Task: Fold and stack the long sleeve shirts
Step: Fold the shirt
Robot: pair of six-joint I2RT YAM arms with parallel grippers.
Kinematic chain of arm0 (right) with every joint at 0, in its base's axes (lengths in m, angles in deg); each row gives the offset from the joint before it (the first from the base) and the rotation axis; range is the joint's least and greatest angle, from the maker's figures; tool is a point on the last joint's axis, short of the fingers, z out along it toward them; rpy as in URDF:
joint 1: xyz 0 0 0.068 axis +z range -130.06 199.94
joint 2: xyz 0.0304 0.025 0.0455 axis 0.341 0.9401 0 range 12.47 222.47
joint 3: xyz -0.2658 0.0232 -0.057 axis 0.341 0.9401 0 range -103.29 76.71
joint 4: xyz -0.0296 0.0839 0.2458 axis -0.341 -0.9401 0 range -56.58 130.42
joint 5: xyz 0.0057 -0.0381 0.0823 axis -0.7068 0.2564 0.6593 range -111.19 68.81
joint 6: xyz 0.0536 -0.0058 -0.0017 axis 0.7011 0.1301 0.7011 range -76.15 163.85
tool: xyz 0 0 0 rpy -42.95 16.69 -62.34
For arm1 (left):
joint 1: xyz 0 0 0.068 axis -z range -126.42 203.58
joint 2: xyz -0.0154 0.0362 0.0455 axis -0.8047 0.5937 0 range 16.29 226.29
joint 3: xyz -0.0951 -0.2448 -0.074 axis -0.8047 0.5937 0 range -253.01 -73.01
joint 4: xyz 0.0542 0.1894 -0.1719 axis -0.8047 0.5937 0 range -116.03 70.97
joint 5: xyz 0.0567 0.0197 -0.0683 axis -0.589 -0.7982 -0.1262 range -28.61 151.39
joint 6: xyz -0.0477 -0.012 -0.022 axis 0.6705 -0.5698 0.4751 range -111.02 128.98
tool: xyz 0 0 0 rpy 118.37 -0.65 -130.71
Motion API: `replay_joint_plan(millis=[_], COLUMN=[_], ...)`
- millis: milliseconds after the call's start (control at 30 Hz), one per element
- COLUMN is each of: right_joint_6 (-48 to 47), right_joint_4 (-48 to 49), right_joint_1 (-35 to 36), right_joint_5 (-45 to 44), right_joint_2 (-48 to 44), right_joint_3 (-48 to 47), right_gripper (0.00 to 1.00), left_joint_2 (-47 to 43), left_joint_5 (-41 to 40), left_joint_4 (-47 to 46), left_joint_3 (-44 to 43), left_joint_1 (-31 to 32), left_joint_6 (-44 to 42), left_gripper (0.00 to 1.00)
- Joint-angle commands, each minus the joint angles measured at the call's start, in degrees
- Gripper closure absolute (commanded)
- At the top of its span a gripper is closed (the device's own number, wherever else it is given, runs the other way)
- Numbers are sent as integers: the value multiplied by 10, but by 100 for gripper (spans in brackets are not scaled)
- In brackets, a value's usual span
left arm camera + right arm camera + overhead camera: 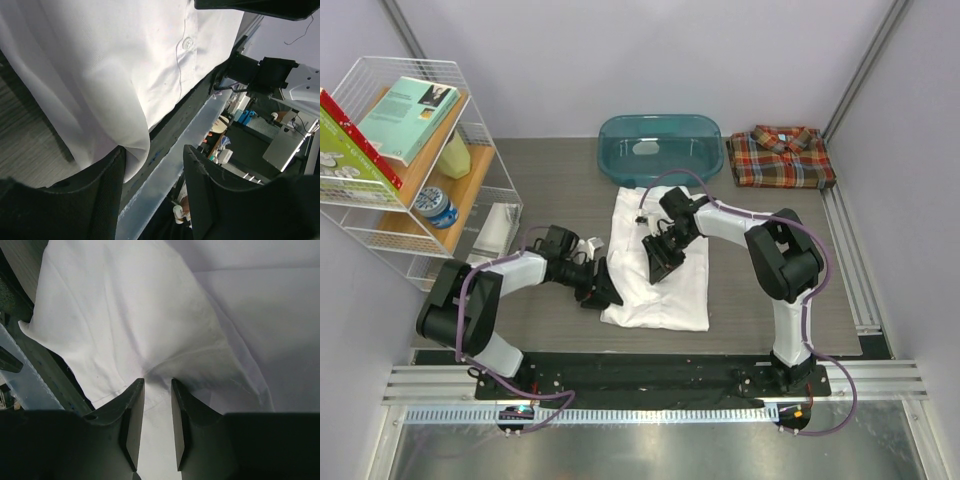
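Right gripper (157, 390), jaws part open on a raised fold of the white shirt (125, 315) lying on the middle of the tabletop (760, 280); left gripper (152, 160) sits at the hem, jaws spread, nothing gripped; plaid shirt (782, 155) waits folded at the far right corner

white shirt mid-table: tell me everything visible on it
The white shirt is plain, thin, soft cloth, folded into a long rectangle and lying on the table, just in front of the tub. One small button and a stitched seam show. The right gripper rests part open on a puckered ridge on top. The left gripper stands open at the shirt's left near edge, cloth against one finger.
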Motion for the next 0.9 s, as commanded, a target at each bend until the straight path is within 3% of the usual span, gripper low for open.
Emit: replay_joint_plan(millis=[0,133,167,267,400,433,467,633,700,833,867], right_joint_6=[-1,2,2,2,1,1,1,-6,-8,-10,-11], right_joint_4=[30,31,31,31,33,34,34,32,29,10,4], right_joint_1=[3,3,3,3,3,3,3,3,3,3,3], right_joint_5=[-29,-31,-32,-34,-34,-33,-30,-21,-1,36,43], right_joint_2=[28,34,36,37,37,37,38,29,15,-33,-46], right_joint_3=[1,0,0,-1,4,5,5,7,3,-9,-12], right_gripper=[66,66,66,66,66,66,66,66,63,56,54], left_joint_2=[-15,-26,-26,-37,-54,-60,-66,-79,-90,-83,-77], left_joint_5=[4,-63,-84,-157,-250,-291,-306,-257,-231,-190,-187], left_joint_4=[25,123,165,232,256,265,273,264,255,253,256], left_joint_3=[11,-7,-10,-6,-36,-47,-65,-102,-113,-165,-173], left_joint_1=[6,27,31,30,28,26,20,3,1,3,9], left_joint_6=[12,13,20,36,27,9,1,-46,-65,-135,-160], left_gripper=[51,65,77,90,87,79,59,45,45,63,64])
